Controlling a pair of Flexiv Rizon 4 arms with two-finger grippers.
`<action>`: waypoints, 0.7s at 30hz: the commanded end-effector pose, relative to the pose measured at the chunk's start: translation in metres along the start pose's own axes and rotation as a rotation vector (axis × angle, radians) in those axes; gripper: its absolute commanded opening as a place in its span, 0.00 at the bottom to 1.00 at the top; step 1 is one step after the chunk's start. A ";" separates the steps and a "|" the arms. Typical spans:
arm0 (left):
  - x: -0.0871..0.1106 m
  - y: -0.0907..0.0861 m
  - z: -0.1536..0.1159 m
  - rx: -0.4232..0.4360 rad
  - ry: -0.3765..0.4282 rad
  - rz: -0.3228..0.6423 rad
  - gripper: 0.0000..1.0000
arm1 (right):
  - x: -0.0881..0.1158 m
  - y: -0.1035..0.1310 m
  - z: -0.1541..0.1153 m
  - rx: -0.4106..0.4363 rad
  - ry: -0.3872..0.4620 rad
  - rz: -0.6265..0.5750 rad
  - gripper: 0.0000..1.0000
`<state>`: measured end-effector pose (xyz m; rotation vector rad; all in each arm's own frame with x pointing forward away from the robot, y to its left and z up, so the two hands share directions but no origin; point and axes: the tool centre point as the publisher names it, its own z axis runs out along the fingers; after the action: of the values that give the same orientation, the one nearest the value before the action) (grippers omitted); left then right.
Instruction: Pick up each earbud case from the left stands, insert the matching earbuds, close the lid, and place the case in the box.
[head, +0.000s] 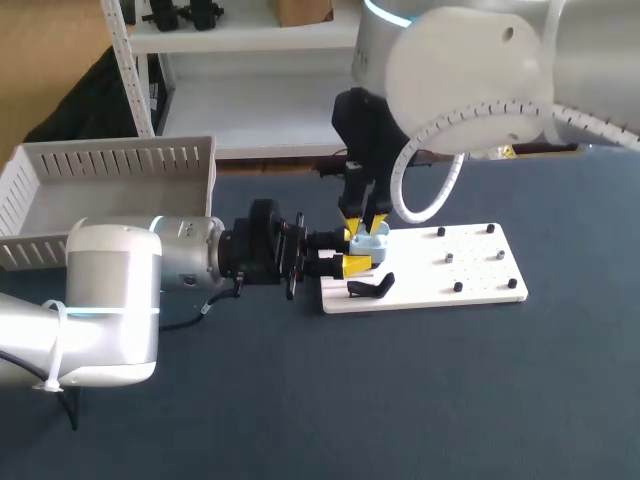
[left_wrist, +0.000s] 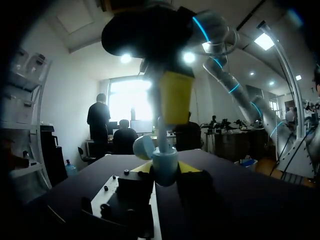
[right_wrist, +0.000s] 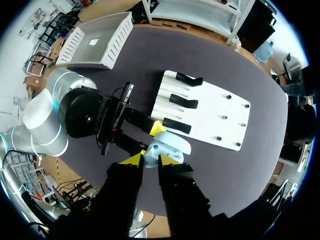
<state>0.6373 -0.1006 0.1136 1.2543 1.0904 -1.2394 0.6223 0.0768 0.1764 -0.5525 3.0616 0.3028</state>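
Left gripper (head: 356, 251) pinches earbud case (head: 371, 241) at board's (head: 420, 282) edge. Right gripper (head: 365, 222) above, grip unclear; pushing could dislodge case.

Dark blue table (head: 420, 400)

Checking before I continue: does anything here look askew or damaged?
Nothing stands out. The earbud case is held between the left jaws at the white board's end, lid open; the black stands line up.
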 end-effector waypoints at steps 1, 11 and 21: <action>0.001 0.001 0.000 0.000 -0.002 0.001 0.00 | 0.000 0.000 -0.001 0.001 0.002 0.003 0.00; 0.001 0.001 0.000 0.000 -0.002 0.001 0.00 | -0.001 0.000 0.002 0.003 0.004 0.003 0.00; 0.001 0.001 0.000 0.000 -0.002 0.001 0.00 | -0.003 -0.003 0.003 0.005 0.003 0.010 0.00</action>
<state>0.6373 -0.1005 0.1134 1.2544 1.0908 -1.2394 0.6239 0.0752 0.1743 -0.5406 3.0664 0.2960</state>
